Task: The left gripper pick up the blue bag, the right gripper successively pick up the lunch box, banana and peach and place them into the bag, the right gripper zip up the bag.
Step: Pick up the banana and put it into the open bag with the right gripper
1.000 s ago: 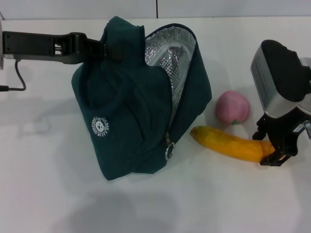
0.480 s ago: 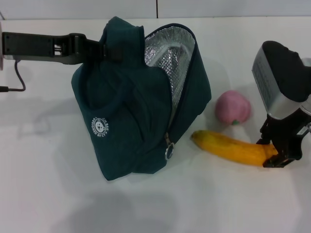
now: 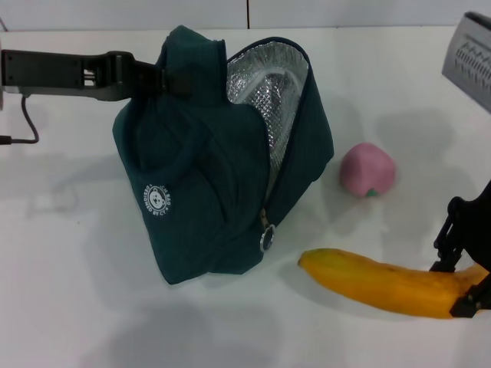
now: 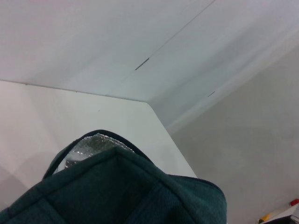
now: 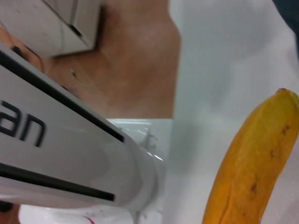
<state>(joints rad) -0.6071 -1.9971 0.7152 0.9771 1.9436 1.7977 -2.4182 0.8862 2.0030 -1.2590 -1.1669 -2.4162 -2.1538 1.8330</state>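
Note:
The blue bag hangs tilted above the table, its mouth open and its silver foil lining showing. My left gripper is shut on the bag's top edge. The bag's fabric fills the bottom of the left wrist view. A clear rounded shape inside the lining looks like the lunch box. My right gripper is shut on the right end of the banana and holds it above the table, right of the bag. The banana also shows in the right wrist view. The peach lies on the table right of the bag, behind the banana.
The white table carries the things. A black cable runs along the left edge. Part of the right arm's silver housing shows at the top right. The bag's ring zipper pull hangs at its lower corner.
My right gripper has lifted the banana off the table and carried it toward the near edge; the arm's housing has risen out of the middle right. The bag, left gripper and peach have not moved.

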